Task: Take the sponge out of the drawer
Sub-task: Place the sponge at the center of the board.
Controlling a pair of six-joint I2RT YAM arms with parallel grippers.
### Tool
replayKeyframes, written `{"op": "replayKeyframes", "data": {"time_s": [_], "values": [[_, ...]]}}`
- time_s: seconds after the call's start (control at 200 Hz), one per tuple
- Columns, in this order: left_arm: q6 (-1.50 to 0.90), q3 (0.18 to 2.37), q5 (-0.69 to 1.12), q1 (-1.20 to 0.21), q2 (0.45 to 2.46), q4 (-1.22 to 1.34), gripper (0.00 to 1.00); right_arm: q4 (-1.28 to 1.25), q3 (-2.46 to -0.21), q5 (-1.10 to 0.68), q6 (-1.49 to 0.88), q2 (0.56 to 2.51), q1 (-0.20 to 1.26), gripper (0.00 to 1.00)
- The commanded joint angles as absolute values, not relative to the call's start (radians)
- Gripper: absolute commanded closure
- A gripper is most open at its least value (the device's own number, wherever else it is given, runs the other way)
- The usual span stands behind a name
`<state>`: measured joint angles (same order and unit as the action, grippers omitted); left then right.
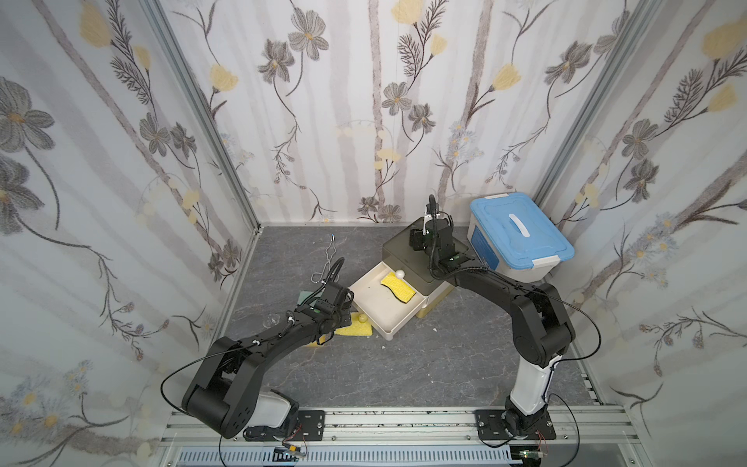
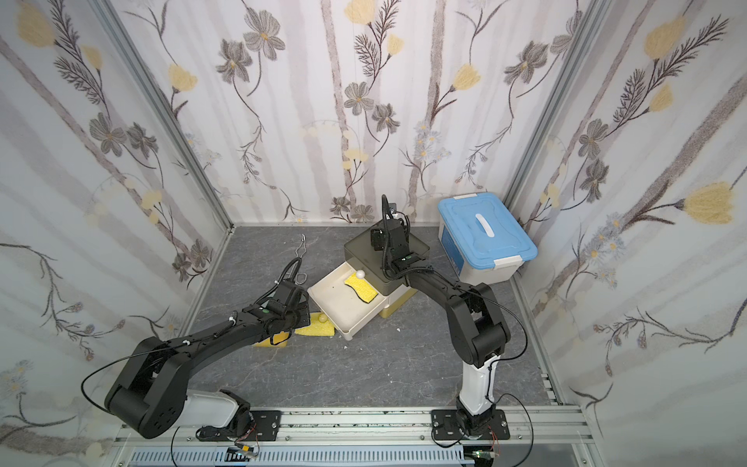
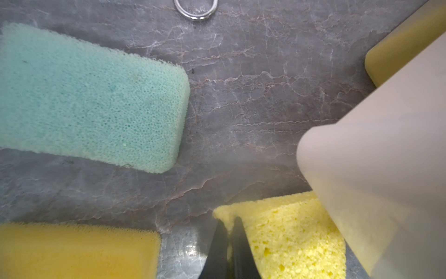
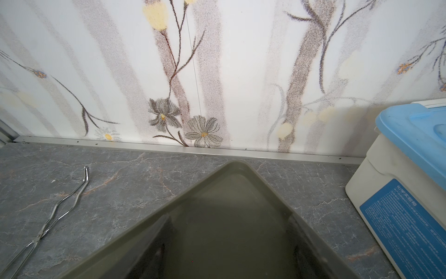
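The cream drawer (image 1: 374,309) stands pulled out of the olive-topped cabinet (image 1: 398,247). A yellow sponge (image 1: 398,288) with a dark scouring edge lies inside it, seen in both top views (image 2: 361,288). My left gripper (image 1: 347,314) is low on the table beside the drawer front. It is shut (image 3: 230,224) on the corner of a pale yellow sponge (image 3: 289,241) that lies on the table against the drawer wall (image 3: 374,157). My right gripper (image 1: 420,238) rests on the cabinet top. In the right wrist view its dim fingers (image 4: 164,229) stand apart with nothing between them, so this gripper (image 4: 233,222) is open.
A green sponge (image 3: 91,101) and a darker yellow sponge (image 3: 72,251) lie on the table near the left gripper. Metal tongs (image 1: 327,258) lie toward the back wall. A white box with a blue lid (image 1: 521,234) stands close to the cabinet's right.
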<state>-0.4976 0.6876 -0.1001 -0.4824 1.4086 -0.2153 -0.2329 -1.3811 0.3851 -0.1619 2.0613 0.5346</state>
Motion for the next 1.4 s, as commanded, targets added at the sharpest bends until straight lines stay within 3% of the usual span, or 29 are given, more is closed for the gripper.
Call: {"op": "replayKeyframes", "data": {"time_s": [0.0,1.104,1.394], "values": [[-0.466,0.691,-0.086,-0.479,1.432,-0.171,0.97,0.178,-1.350,0.258,-0.256,2.112,0.535,0.24],[-0.451,0.626,-0.040,-0.475,1.461,-0.116,0.95,0.196,-1.373,0.264,-0.256,2.139,0.535,0.24],[-0.443,0.595,-0.059,-0.474,1.342,-0.136,0.69,0.195,-1.376,0.260,-0.258,2.145,0.535,0.24]]}}
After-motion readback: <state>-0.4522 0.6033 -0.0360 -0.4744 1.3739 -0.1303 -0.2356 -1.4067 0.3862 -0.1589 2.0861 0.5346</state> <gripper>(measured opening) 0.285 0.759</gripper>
